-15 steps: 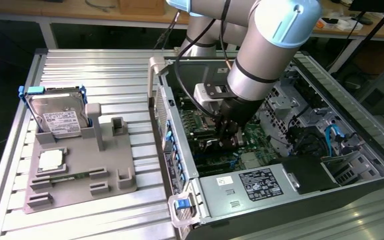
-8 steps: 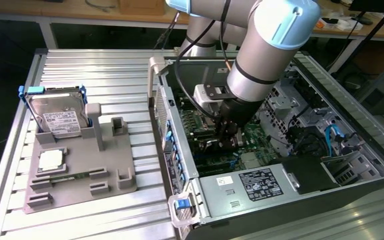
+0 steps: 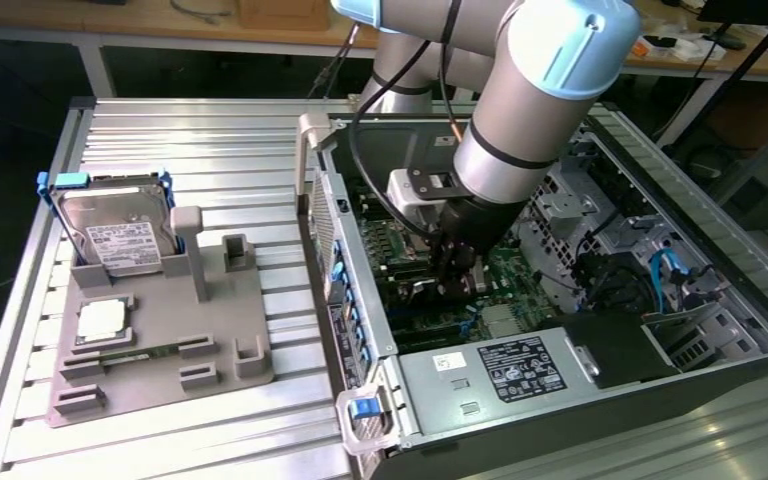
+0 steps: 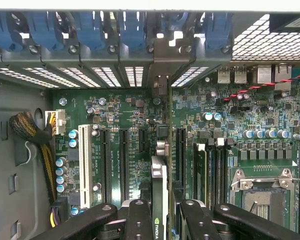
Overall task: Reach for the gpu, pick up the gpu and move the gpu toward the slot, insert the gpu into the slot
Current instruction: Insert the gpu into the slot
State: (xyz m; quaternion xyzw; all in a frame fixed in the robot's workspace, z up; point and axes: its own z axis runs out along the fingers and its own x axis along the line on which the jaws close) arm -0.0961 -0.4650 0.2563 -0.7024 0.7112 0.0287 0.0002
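Observation:
My gripper is deep inside the open computer case, just above the green motherboard. It is shut on the gpu, a thin dark card seen edge-on between my black fingers. The card runs away from the gripper to its grey metal bracket, which sits among the blue-clipped rear openings of the case. It stands in line with the long black slots on the board, between two of them. Whether its lower edge is seated in a slot is hidden.
Outside the case, a grey fixture holds a silver hard drive and a square processor chip. The power supply sits at the case's rear. A processor socket and a braided cable bundle flank the slots.

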